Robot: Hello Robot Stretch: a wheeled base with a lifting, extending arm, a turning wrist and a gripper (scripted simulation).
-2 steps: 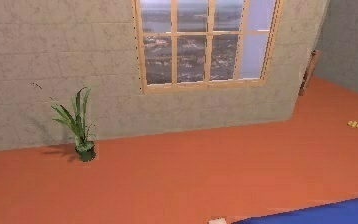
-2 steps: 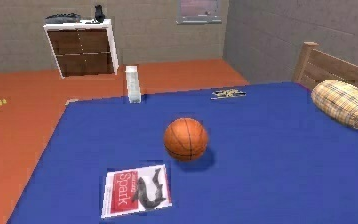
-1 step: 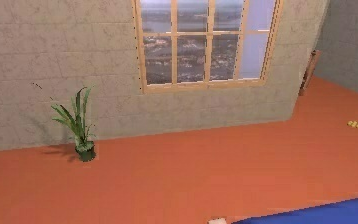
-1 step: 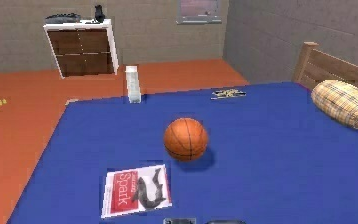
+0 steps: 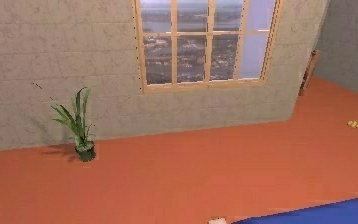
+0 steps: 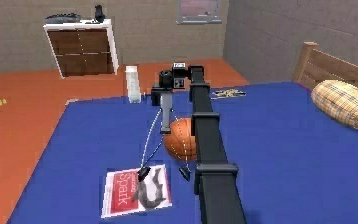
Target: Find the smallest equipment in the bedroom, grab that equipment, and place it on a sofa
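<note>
Facing, straight ahead, a tan tiled wall [image 5: 57, 70] rising from an orange floor [image 5: 187, 175]. Looking out on the arm side across a blue bed [image 6: 287, 165] covering most of the lower picture. Taking in a wood-framed window [image 5: 207, 45] set in that wall. Stretching the dark arm [image 6: 213, 150] up from the bottom edge over the bed. Noting a white shelf unit [image 6: 82, 45] with dark drawers standing against the far wall, well apart from the bed, and a wooden headboard [image 6: 309, 62] at the arm side view's right. Noting also a checked pillow [image 6: 342, 102] lying just beside the headboard, and a leafy potted plant [image 5: 84, 150] standing on the floor near the wall. Finding the orange ball [image 6: 177, 142] showing against the bed's blue, partly hidden behind the arm and just under the gripper [image 6: 164, 112] in the picture. Failing to tell whether the gripper is gripping anything, with the ball right at its fingers. Seeing a red-and-white magazine [image 6: 135, 192] lying flat on the bed nearer the bottom edge, a white upright block [image 6: 132, 85] by the bed's far side, and a small yellow speck [image 5: 354, 124] on the floor.
</note>
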